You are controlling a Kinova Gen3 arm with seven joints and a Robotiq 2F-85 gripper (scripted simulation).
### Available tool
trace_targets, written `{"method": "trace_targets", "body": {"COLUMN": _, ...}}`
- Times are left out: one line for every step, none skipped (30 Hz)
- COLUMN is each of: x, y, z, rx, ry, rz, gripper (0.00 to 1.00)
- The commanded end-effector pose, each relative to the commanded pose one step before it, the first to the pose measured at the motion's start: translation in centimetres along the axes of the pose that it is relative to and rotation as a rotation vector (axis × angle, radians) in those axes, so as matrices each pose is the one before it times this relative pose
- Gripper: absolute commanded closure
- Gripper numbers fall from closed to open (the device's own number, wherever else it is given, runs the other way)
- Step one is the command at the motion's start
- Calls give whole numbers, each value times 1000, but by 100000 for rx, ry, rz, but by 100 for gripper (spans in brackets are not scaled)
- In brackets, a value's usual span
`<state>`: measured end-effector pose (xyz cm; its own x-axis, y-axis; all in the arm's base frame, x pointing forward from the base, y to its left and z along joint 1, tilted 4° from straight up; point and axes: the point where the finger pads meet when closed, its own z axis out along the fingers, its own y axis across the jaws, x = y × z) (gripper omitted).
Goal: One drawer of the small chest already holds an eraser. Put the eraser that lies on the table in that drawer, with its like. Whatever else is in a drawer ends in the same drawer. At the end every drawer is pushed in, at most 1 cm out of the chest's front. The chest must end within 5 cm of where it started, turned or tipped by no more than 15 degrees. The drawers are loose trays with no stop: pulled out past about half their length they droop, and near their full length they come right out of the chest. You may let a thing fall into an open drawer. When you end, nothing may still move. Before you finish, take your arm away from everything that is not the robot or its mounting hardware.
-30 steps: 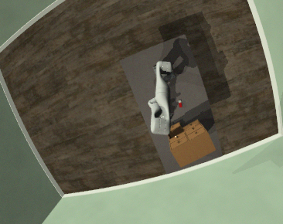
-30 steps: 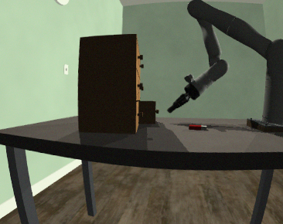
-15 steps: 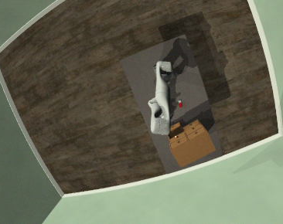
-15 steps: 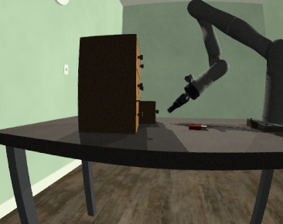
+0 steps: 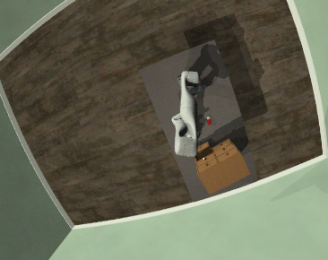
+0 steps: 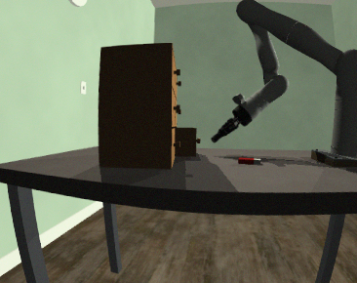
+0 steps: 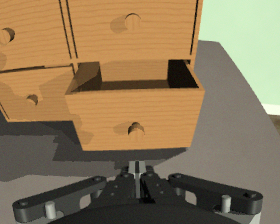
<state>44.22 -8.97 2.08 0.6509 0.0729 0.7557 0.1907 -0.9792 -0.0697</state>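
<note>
The eraser (image 5: 209, 120) (image 6: 246, 160), red with a white end, lies on the table between the arm's base and the chest. The wooden chest (image 5: 226, 176) (image 6: 137, 107) (image 7: 28, 55) stands upright. Its bottom drawer on the right in the wrist view (image 7: 101, 117) is pulled part way out, and it also shows in the exterior view (image 6: 186, 142). No eraser shows in the visible part of that drawer; its front floor is hidden. My gripper (image 6: 214, 140) (image 7: 137, 171) is shut and empty, in front of the open drawer's knob and apart from it. The arm hides it in the top view.
The other visible drawers, such as the bottom left one (image 7: 51, 95) in the wrist view, look pushed in. Round knobs (image 6: 178, 72) (image 7: 133, 21) stick out of the fronts. The table (image 5: 163, 82) (image 6: 88, 182) (image 7: 231, 100) ends a short way beside the chest.
</note>
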Motion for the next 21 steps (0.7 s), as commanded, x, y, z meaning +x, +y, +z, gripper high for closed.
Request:
{"method": "trace_targets", "body": {"x": 88, "y": 15, "z": -2, "rx": -41, "ry": 152, "rz": -69, "gripper": 100}}
{"method": "trace_targets", "body": {"x": 8, "y": 0, "z": 10, "rx": 0, "ry": 0, "rz": 0, "gripper": 100}}
{"method": "trace_targets", "body": {"x": 0, "y": 0, "z": 0, "rx": 0, "ry": 0, "rz": 0, "gripper": 100}}
{"method": "trace_targets", "body": {"x": 0, "y": 0, "z": 0, "rx": 0, "ry": 0, "rz": 0, "gripper": 100}}
{"method": "trace_targets", "body": {"x": 11, "y": 0, "z": 13, "rx": 0, "ry": 0, "rz": 0, "gripper": 100}}
{"method": "trace_targets", "body": {"x": 13, "y": 0, "z": 16, "rx": 0, "ry": 0, "rz": 0, "gripper": 100}}
{"method": "trace_targets", "body": {"x": 16, "y": 0, "z": 19, "rx": 0, "ry": 0, "rz": 0, "gripper": 100}}
{"method": "trace_targets", "body": {"x": 18, "y": 0, "z": 22, "rx": 0, "ry": 0, "rz": 0, "gripper": 100}}
{"method": "trace_targets", "body": {"x": 21, "y": 0, "z": 25, "rx": 0, "ry": 0, "rz": 0, "gripper": 100}}
{"method": "trace_targets", "body": {"x": 24, "y": 0, "z": 29, "rx": 0, "ry": 0, "rz": 0, "gripper": 100}}
{"method": "trace_targets", "body": {"x": 27, "y": 0, "z": 33, "rx": 0, "ry": 0, "rz": 0, "gripper": 100}}
{"method": "trace_targets", "body": {"x": 31, "y": 0, "z": 37, "rx": 0, "ry": 0, "rz": 0, "gripper": 100}}
{"method": "trace_targets", "body": {"x": 34, "y": 0, "z": 41, "rx": 0, "ry": 0, "rz": 0, "gripper": 100}}
{"method": "trace_targets", "body": {"x": 38, "y": 0, "z": 45, "rx": 0, "ry": 0, "rz": 1, "gripper": 100}}
{"method": "trace_targets", "body": {"x": 41, "y": 0, "z": 49, "rx": 0, "ry": 1, "rz": 1, "gripper": 100}}
{"method": "trace_targets", "body": {"x": 44, "y": 0, "z": 53, "rx": 0, "ry": 0, "rz": -1, "gripper": 100}}
{"method": "trace_targets", "body": {"x": 47, "y": 0, "z": 57, "rx": 0, "ry": -1, "rz": -1, "gripper": 100}}
{"method": "trace_targets", "body": {"x": 51, "y": 0, "z": 61, "rx": 0, "ry": 0, "rz": 0, "gripper": 100}}
{"method": "trace_targets", "body": {"x": 55, "y": 0, "z": 65, "rx": 0, "ry": 0, "rz": 0, "gripper": 100}}
{"method": "trace_targets", "body": {"x": 0, "y": 0, "z": 0, "rx": 0, "ry": 0, "rz": 0, "gripper": 100}}
{"method": "trace_targets", "body": {"x": 0, "y": 0, "z": 0, "rx": 0, "ry": 0, "rz": 0, "gripper": 100}}
